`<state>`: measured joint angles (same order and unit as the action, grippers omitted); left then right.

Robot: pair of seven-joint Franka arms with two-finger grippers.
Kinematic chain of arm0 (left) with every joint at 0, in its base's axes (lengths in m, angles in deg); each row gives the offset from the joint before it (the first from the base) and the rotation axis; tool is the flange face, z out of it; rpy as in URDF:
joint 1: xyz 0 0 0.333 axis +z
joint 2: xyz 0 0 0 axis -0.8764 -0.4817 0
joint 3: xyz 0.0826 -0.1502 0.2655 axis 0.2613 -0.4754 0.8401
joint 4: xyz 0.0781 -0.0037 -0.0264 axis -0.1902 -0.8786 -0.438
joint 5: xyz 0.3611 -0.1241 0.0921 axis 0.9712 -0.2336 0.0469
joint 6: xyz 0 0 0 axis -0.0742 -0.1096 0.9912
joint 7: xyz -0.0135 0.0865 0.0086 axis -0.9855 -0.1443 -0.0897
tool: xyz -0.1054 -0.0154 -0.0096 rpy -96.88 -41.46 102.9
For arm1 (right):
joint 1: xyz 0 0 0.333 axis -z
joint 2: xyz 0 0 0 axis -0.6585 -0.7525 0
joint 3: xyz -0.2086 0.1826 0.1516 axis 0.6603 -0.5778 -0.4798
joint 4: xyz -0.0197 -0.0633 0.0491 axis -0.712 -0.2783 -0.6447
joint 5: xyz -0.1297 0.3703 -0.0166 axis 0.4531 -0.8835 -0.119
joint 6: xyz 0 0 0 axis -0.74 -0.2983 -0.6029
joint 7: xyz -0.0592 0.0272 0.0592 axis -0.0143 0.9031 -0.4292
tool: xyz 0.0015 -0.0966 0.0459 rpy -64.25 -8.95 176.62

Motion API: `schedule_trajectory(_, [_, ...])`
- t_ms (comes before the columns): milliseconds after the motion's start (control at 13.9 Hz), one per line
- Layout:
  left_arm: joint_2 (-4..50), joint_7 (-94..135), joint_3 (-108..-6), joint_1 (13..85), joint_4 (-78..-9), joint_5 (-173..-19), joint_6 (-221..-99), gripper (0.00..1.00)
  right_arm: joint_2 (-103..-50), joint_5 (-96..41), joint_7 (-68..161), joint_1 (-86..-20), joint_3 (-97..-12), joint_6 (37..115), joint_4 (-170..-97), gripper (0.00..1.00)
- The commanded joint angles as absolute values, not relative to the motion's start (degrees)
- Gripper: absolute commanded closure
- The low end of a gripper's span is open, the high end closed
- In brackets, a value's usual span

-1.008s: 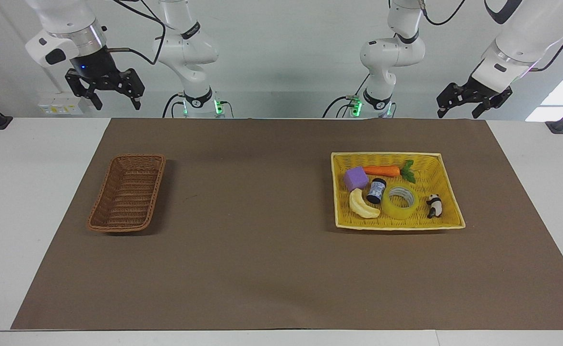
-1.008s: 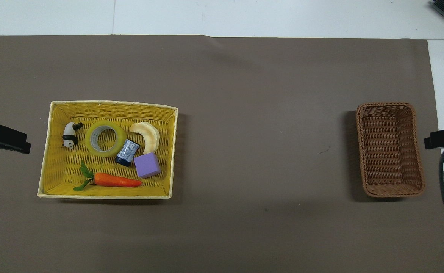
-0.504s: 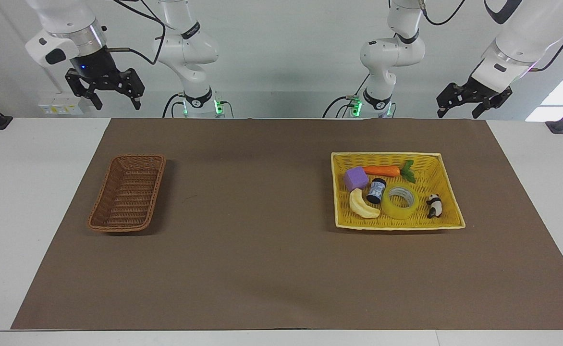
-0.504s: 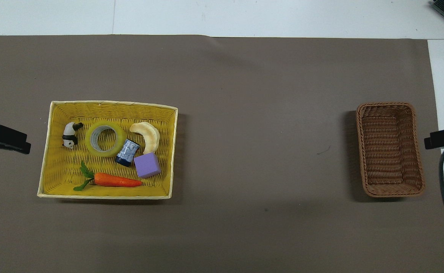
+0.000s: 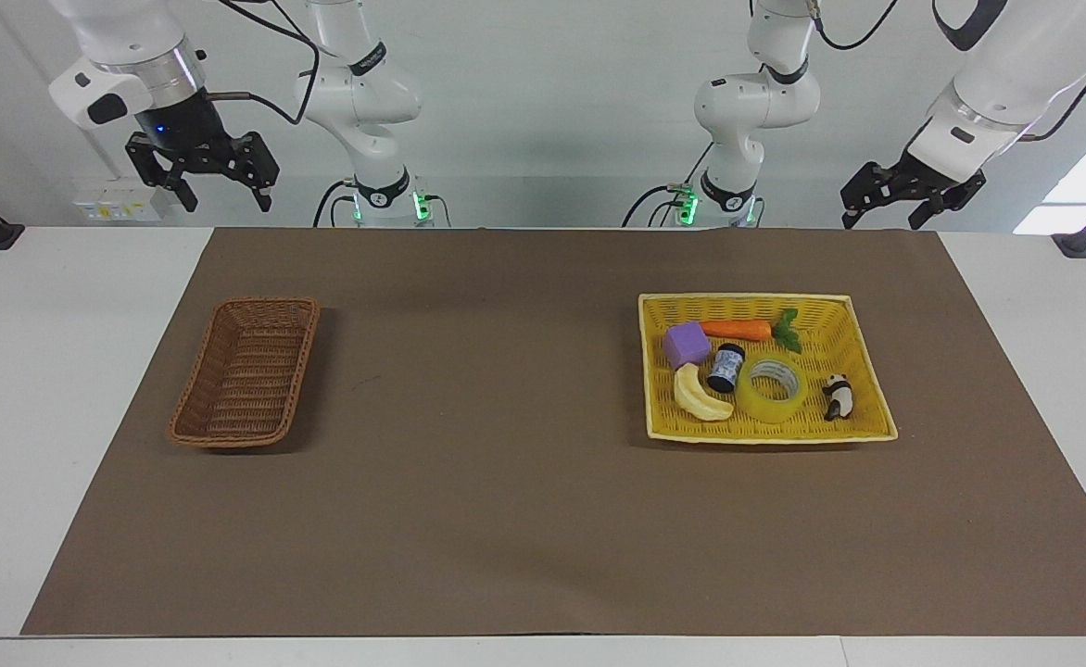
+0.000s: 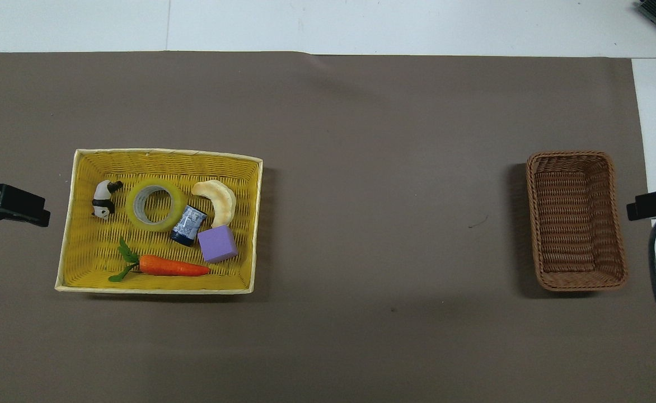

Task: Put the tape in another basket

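Left gripper (image 5: 881, 220) open, empty, right gripper (image 5: 225, 198) open, empty

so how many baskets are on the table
2: the yellow basket toward the left arm's end, holding the tape and other items, and the brown basket toward the right arm's end.

Evenly and brightly lit from above, with no glare on the brown mat (image 5: 524, 519). Soft, short shadows beside the brown wicker basket (image 6: 577, 219) and the yellow tray (image 6: 82, 224). Strong white daylight bleeding in at one edge of the facing view. Sharp throughout, no motion blur, little edge distortion.
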<state>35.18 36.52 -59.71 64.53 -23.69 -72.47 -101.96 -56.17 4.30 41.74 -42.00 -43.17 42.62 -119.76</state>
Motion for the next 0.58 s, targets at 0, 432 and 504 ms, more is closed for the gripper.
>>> schedule_trajectory(0, [37.3,36.9,-60.0,65.2,-27.9,-71.8,-104.1,0.00,-55.1,4.2,43.2,-41.1,-43.6,43.6,-121.2,0.00])
schedule_trajectory(432, [38.1,37.0,-60.1,66.4,-41.7,-71.9,-120.4,0.00,-55.1,4.2,43.2,-41.1,-43.6,43.6,-121.2,0.00])
schedule_trajectory(504, [38.0,37.5,-60.1,66.5,-43.8,-72.0,-123.3,0.00,-55.1,4.2,43.2,-41.1,-43.6,43.6,-121.2,0.00])
